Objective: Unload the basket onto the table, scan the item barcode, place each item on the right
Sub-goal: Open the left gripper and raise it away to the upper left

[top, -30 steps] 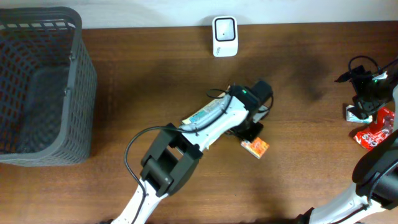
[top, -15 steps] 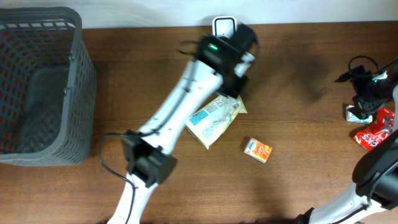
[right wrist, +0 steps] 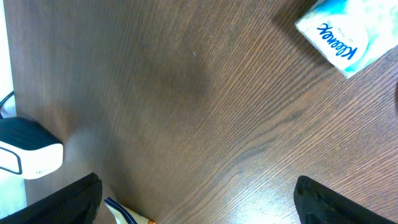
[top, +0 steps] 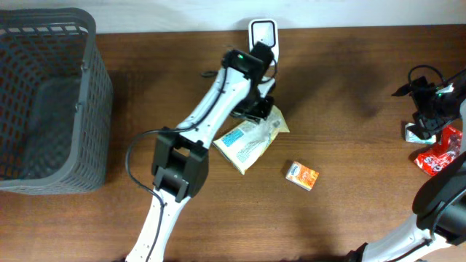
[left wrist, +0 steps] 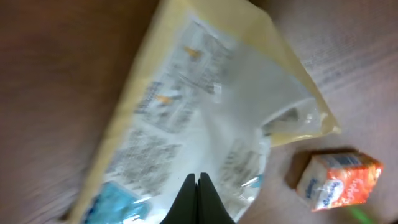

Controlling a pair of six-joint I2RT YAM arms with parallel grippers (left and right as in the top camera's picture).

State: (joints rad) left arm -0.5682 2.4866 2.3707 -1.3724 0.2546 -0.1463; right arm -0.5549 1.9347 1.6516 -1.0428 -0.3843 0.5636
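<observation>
A yellow-edged white packet (top: 251,138) lies flat on the wooden table, and it fills the left wrist view (left wrist: 205,106). My left gripper (top: 259,110) hovers over its upper end, between it and the white barcode scanner (top: 262,33) at the table's back edge. The left gripper (left wrist: 199,186) is shut, its jaws pressed together with nothing between them. A small orange box (top: 301,175) lies to the lower right of the packet (left wrist: 339,180). My right gripper (top: 429,109) stays at the far right, open (right wrist: 208,208) and empty above bare wood.
A dark mesh basket (top: 95,80) stands at the far left. A red packet (top: 437,156) and a small white item (top: 413,132) lie by the right gripper. The right wrist view shows a tissue pack (right wrist: 345,31), the scanner (right wrist: 25,152) and a blue-striped packet corner (right wrist: 121,213).
My left arm swung from over the orange box up to the scanner, then back a little to over the packet's upper end. The box and the right arm have not moved.
</observation>
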